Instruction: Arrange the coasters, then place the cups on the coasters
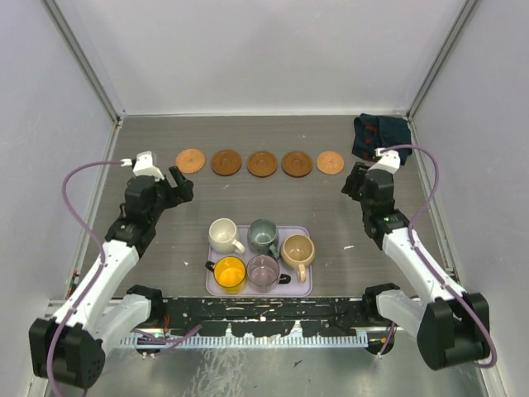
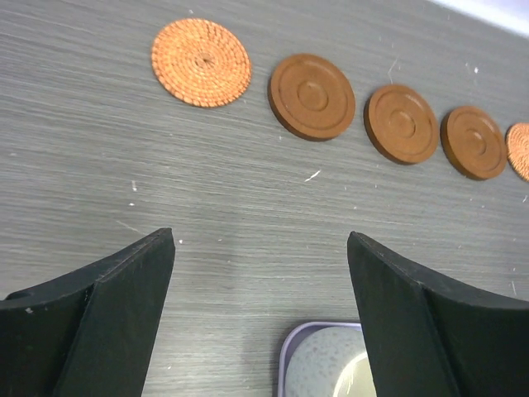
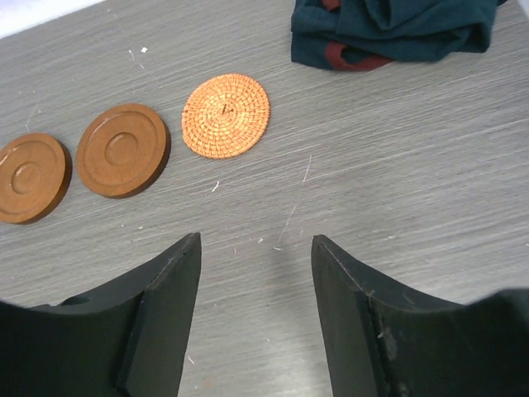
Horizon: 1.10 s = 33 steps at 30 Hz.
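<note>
Five coasters lie flat in a straight line across the far half of the grey table, the line's long axis running left to right. A woven orange coaster caps the left end and a second woven coaster the right, with three dark brown discs between, all spaced slightly apart. The five cups stand upright on the lavender tray at the near centre. The cream cup and grey-green cup turn their handles to the near right. The beige cup points its handle toward the arms, the yellow cup points left and the purple glass cup right. The left gripper hangs just short of the row's left end, its jaws spread with only bare table between them. The right gripper hangs near the right end, beside the dark blue cloth, its jaws likewise parted and empty.
</note>
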{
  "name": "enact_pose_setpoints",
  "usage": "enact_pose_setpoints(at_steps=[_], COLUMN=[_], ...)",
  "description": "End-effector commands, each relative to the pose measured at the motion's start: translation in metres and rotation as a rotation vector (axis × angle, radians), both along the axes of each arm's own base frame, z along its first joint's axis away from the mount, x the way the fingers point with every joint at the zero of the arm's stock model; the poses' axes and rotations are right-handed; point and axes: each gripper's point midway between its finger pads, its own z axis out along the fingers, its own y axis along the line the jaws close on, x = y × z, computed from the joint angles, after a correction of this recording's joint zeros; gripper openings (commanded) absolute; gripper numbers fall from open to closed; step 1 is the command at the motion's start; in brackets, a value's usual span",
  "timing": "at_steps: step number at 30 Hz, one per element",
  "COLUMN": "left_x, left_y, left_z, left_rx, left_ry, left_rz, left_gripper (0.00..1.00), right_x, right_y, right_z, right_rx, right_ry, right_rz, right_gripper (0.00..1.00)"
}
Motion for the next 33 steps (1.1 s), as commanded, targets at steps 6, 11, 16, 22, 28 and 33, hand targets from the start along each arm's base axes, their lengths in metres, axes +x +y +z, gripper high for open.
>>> enact_pose_setpoints(at_steps=[6, 11, 16, 22, 28, 33], left_x=[-0.045, -0.062, -0.071, -0.076, -0.085, -0.095], left_y=[0.033, 0.043, 0.045, 0.038, 0.016, 0.003], left_z=[0.019, 0.013, 0.004, -0.009, -0.020, -0.022], left_rx=[-0.023, -0.012, -0.014, -0.032, -0.065, -0.060], left_ry=[-0.061, -0.026, 0.010, 0.057, 0.088, 0.089], left_rz=[0.158, 0.203, 0.209, 0.180, 0.086, 0.025], left_gripper=[0.87, 0.87, 0.87, 0.87, 0.87, 0.87], right_x=[-0.041, -0.049, -0.050, -0.048, -0.060, -0.087], right_y=[-0.004, 0.002, 0.003, 0.020, 0.046, 0.057], right_z=[0.002, -0.005, -0.012, -0.018, -0.010, 0.001], right_rx=[0.045, 0.068, 0.076, 0.129, 0.214, 0.184], right_ry=[0.025, 0.079, 0.099, 0.133, 0.103, 0.154], right_rz=[-0.012, 0.020, 0.016, 0.087, 0.212, 0.238], right_gripper=[0.68, 0.72, 0.77, 0.78, 0.66, 0.65])
